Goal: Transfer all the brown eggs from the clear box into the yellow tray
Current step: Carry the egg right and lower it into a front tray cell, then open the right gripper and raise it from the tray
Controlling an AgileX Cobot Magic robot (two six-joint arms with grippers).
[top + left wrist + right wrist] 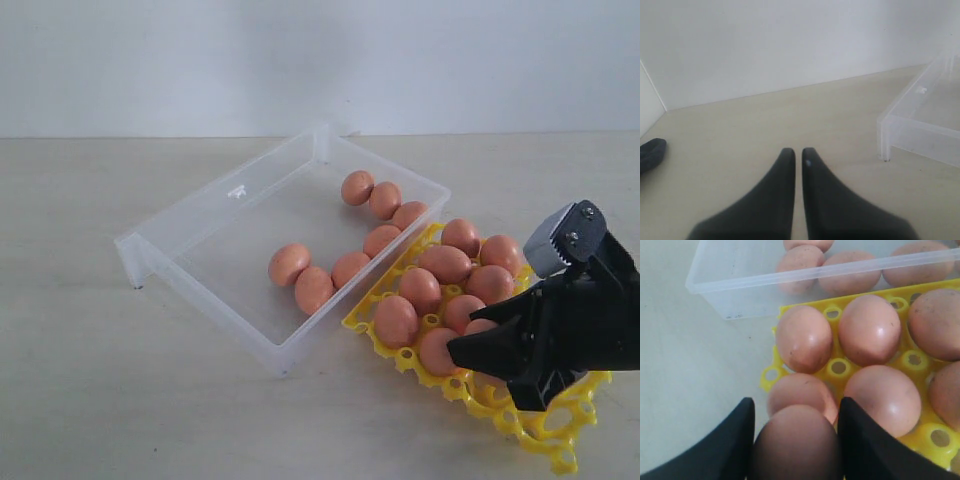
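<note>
White wall backs a pale beige worktop [120, 400], where a shallow clear plastic box [230, 245] with frosted rims lies just beside, perhaps touching, a bright yellow plastic egg tray [540, 432] along one long side. Seven orange-brown speckled eggs [313, 289] lie loose in the box, strung along the wall next to the tray, and about nine more sit in the tray's cups. The right gripper [796, 407] hangs over the tray's outer row with its black fingers [730, 450] closed on a held egg [794, 445], one pad on each flank. That egg sits just beside a seated neighbour [802, 390], and I cannot tell whether the two touch. The left gripper [797, 152] is well away over bare worktop, its fingers nearly together on nothing. These eggs should be light, rigid and smooth, so apt to slip or roll, and a shell would likely crack under a hard squeeze. A gentle hold across the widest middle, as here, seems right. The packed eggs around the open cup leave little room for the fingers to spread on release. The tray's raised pegs could catch a fingertip. The box's low wall stands between the loose eggs and the tray, and the eggs crowded against it give poor access from that side. The light tray may shift if bumped.
</note>
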